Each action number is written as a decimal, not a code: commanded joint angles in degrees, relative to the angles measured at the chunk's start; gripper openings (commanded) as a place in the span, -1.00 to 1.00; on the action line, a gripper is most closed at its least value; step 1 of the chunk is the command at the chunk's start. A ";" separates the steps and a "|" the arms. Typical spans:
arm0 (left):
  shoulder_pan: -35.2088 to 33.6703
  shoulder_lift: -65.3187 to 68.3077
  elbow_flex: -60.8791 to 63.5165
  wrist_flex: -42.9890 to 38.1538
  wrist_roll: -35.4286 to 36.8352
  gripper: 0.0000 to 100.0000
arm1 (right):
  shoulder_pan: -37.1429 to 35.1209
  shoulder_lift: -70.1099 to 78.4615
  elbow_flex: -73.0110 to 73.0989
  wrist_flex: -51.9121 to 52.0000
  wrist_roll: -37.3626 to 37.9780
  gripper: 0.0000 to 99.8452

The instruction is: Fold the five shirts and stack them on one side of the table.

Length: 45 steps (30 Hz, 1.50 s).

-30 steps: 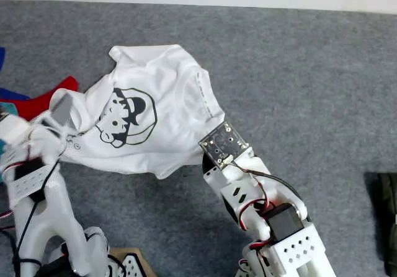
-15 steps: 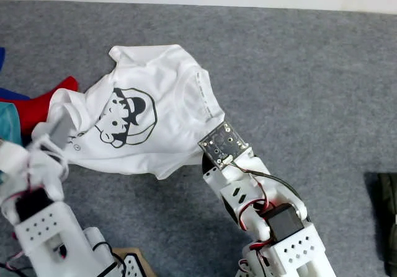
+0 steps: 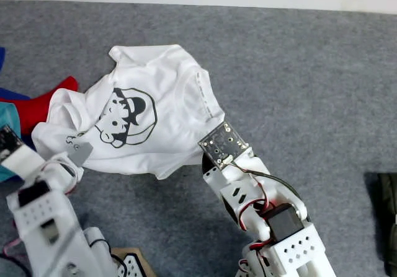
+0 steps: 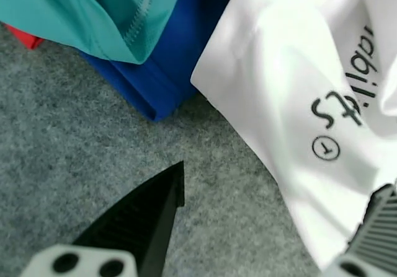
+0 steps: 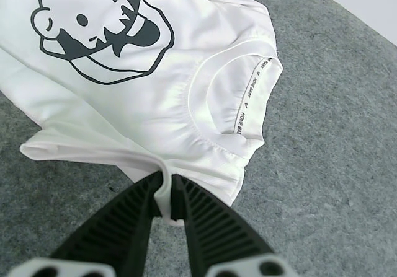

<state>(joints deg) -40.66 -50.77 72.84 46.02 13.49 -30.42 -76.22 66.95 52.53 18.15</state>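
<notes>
**Right holds the shirt, left is empty**

High view: the shirt (image 3: 146,113) lies crumpled on the table. Its long axis runs from your left gripper (image 3: 73,155) across to the right arm (image 3: 248,184).

Left wrist: the jaws are spread wide and hold nothing; the shirt's edge lies between them.

Right wrist: the right gripper (image 5: 166,196) is clenched on the shirt's edge near the collar.

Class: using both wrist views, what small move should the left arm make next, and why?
Probably ease the left gripper sideways onto the nearest edge of the white shirt and close. Its jaws stand open over the bare grey table beside that edge, while the right gripper is shut on a fold of the shirt near the collar. Folding likely needs both holds.
</notes>
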 commanded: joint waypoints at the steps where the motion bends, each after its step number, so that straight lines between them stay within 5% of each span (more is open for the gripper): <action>1: 1.19 15.69 -11.91 0.53 -0.35 -0.13 | -0.57 -0.92 -0.48 -1.19 -0.62 -0.98; 11: 0.66 39.25 -26.15 -3.08 -0.35 -0.13 | -0.57 -0.92 -0.40 -1.19 -0.44 -0.98; 21: -1.45 30.37 -33.54 9.67 -0.35 -0.13 | -0.57 -0.92 -0.40 -1.27 -0.44 -0.98; 32: -5.49 26.24 -33.19 16.00 -0.97 -0.89 | -0.57 -0.92 -0.31 -1.27 -0.53 -0.98; 45: -3.91 27.74 -25.71 5.45 -3.34 -0.65 | -0.57 -0.92 -0.31 -1.19 -0.62 -0.98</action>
<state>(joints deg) -46.02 -22.55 46.11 55.43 10.77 -30.42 -76.22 66.95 52.53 18.15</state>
